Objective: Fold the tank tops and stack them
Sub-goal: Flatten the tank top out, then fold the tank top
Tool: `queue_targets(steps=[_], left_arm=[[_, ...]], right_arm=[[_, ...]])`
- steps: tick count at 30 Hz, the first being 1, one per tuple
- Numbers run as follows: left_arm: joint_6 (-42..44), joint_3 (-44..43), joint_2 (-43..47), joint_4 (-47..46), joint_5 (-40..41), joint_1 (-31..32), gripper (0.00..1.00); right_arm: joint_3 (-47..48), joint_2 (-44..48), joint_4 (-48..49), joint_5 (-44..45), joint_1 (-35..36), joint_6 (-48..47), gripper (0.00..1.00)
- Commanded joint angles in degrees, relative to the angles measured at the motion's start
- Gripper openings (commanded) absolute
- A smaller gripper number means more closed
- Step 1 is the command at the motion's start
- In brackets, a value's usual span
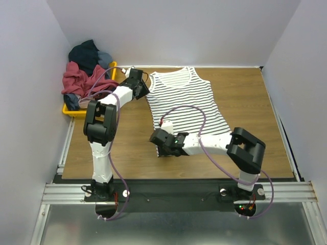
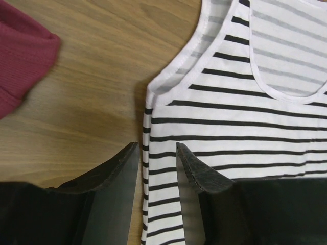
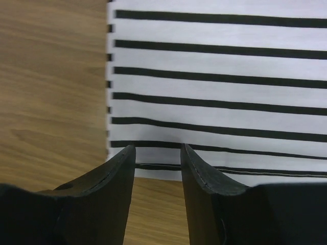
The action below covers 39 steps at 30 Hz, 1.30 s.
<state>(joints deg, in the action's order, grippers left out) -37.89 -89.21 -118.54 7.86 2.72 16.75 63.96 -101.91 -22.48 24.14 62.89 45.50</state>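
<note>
Top external shows the white dark-striped cloth tank top [image 1: 186, 102] flat on the wooden table [image 1: 127, 132]. My left gripper [image 2: 156, 148] at its armhole and right gripper [image 3: 157, 148] at its hem corner hang with fingers apart; I judge the first fold needs both pinching.

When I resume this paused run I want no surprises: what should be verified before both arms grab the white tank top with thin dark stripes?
1. White tank top with thin dark stripes spread flat on the wooden table: ok.
2. Left gripper open, straddling the top's side edge under the armhole: ok.
3. Right gripper open, straddling the bottom hem near its corner: ok.
4. Both grippers low enough to pinch cloth: cannot tell.
5. Dark red ribbed garment apart from the striped top: ok.
6. Purple cable of the right arm, looping over the top, free of the cloth: cannot tell.
</note>
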Motion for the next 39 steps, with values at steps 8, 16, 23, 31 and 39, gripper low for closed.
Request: queue_targets(steps=[8,16,23,31,39], left_arm=[[4.75,-3.95,-2.48,3.22,4.92,-0.76,0.46],[5.28,-4.31,-2.4,3.75,5.19,-0.85,0.45],[5.63,-4.13,-1.43,3.3,5.1,-0.85,0.41],[5.81,-4.22,-1.17,3.48,5.54,-1.2,0.4],[6.07,-4.57,-0.9,3.57,5.1,-1.55,0.4]], right_arm=[[8.45,-7.42,-0.2,3.28,6.71,0.21,0.46],[9.16,-5.59,-1.6,7.4,7.33,-0.06,0.47],[11.35,-4.7,-2.57,7.77,8.29,-0.67,0.47],[15.93,-9.53,-3.18,7.59,9.79,-1.55,0.47],[15.23,-12.96,-3.36,7.68,9.88,0.03,0.47]])
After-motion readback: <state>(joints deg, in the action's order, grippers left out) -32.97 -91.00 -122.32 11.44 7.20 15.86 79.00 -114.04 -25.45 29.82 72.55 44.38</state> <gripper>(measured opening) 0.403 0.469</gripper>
